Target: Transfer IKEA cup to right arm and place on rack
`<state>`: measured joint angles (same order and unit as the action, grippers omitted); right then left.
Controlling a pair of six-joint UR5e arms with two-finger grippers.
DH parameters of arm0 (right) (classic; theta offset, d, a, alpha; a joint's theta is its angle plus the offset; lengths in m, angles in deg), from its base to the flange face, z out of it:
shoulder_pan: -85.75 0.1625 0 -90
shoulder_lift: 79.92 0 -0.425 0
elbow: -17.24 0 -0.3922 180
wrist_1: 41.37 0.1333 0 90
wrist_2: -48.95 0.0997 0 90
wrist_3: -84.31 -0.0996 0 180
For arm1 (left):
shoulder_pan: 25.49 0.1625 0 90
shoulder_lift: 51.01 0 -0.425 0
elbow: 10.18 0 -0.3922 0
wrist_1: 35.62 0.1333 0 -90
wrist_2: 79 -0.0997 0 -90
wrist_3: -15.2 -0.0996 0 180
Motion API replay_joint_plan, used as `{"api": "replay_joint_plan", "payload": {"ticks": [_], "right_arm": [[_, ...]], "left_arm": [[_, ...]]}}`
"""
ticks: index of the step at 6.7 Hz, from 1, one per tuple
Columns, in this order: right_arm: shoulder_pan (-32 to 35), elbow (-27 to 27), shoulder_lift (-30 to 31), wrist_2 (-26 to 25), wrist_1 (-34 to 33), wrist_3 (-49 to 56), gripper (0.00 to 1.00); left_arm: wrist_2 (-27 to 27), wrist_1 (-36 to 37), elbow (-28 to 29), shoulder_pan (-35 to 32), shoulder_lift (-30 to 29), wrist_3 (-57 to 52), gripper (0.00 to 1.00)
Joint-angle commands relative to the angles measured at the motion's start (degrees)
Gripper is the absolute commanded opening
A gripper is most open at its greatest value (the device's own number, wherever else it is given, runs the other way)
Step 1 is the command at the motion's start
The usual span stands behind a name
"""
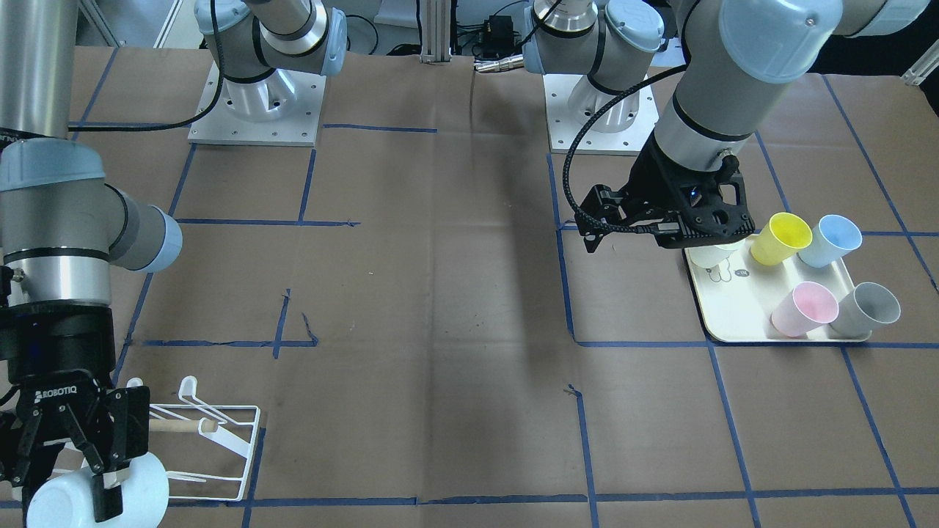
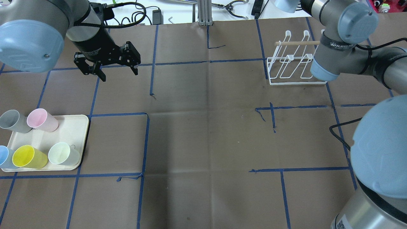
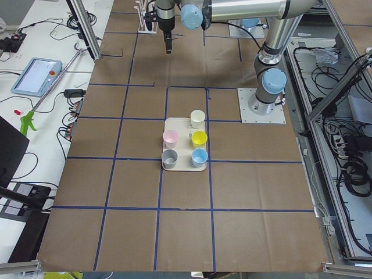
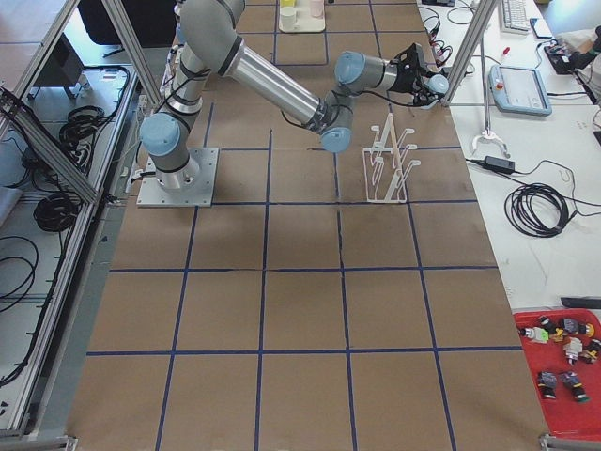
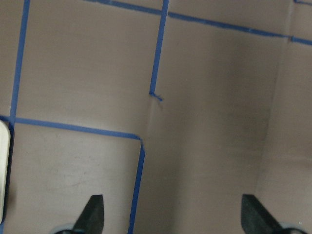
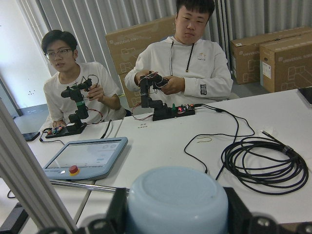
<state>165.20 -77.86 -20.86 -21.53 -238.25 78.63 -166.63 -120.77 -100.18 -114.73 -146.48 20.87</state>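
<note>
My right gripper (image 1: pixel 67 485) is shut on the pale IKEA cup (image 1: pixel 147 480), held low just past the operators' side of the white wire rack (image 1: pixel 220 440). In the right wrist view the cup (image 6: pixel 176 200) fills the space between the fingers. Seen from overhead, the rack (image 2: pixel 297 68) stands at the far right and the right arm's gripper and cup are out of view past the top edge. My left gripper (image 2: pixel 108 68) hangs open and empty above bare table, beyond the tray. Its fingertips (image 5: pixel 92 214) stand wide apart in the left wrist view.
A cream tray (image 2: pixel 76 127) at the near left carries grey (image 2: pixel 12 121), pink (image 2: pixel 41 120), blue (image 2: pixel 4 157), yellow (image 2: pixel 28 156) and pale green (image 2: pixel 63 153) cups. Two people sit at a white table (image 6: pixel 161 141) with a teach pendant (image 6: pixel 85 156) and a coiled cable (image 6: pixel 265 163).
</note>
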Motion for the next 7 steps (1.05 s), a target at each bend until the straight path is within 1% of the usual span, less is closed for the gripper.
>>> {"api": "replay_joint_plan", "payload": {"ticks": [1,2,3,4,7], "right_arm": [[-0.61,0.19,-2.46,-0.09,-2.63,3.31,0.31],[-0.61,-0.17,-3.33,-1.14,-3.24,3.31,0.31],[-0.52,-1.65,-3.51,-2.10,-4.12,3.31,0.31],[-0.52,-4.01,-3.17,-2.11,-4.21,3.40,0.31],[-0.52,-6.84,-3.43,-2.20,-4.21,3.31,0.31]], "left_arm": [[-0.26,-0.73,0.26,-0.05,1.15,-4.79,1.00],[-1.57,-0.90,0.17,-0.14,1.16,-4.88,1.00],[-2.62,-0.73,0.26,-0.14,1.33,-4.79,1.00],[-2.63,-0.73,0.17,-0.14,1.51,-4.79,1.00],[-2.81,-0.73,-0.09,-0.05,2.30,-4.79,1.00]]}}
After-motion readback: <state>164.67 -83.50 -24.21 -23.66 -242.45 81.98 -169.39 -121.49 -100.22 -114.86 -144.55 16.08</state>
